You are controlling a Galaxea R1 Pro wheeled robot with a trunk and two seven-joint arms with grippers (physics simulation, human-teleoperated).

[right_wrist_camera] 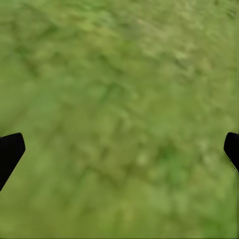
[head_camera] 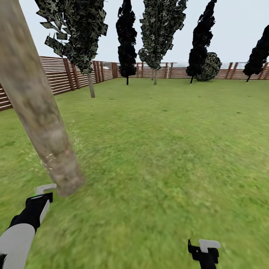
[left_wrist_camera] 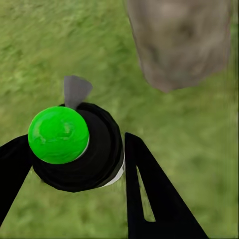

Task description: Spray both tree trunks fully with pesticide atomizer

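My left gripper (head_camera: 43, 192) is shut on the pesticide atomizer (left_wrist_camera: 84, 159), a small black bottle whose top shows bright green, not red. Its grey nozzle (left_wrist_camera: 75, 90) points over the grass towards the base of the near tree trunk (left_wrist_camera: 179, 40). That mottled grey-tan trunk (head_camera: 39, 112) leans across the left of the head view, its foot just beyond the gripper. Fine whitish pesticide specks (head_camera: 50, 160) dot its lower part and the grass beside it. A second tree (head_camera: 90, 84) with a pale trunk stands by the fence. My right gripper (head_camera: 203, 248) hangs open over bare lawn (right_wrist_camera: 119, 99).
The green lawn (head_camera: 168, 149) stretches ahead to a brown slat fence (head_camera: 59, 76). Near-black narrow trees (head_camera: 127, 41) and a round bush (head_camera: 209, 67) line the far fence, along with another leafy tree (head_camera: 155, 37).
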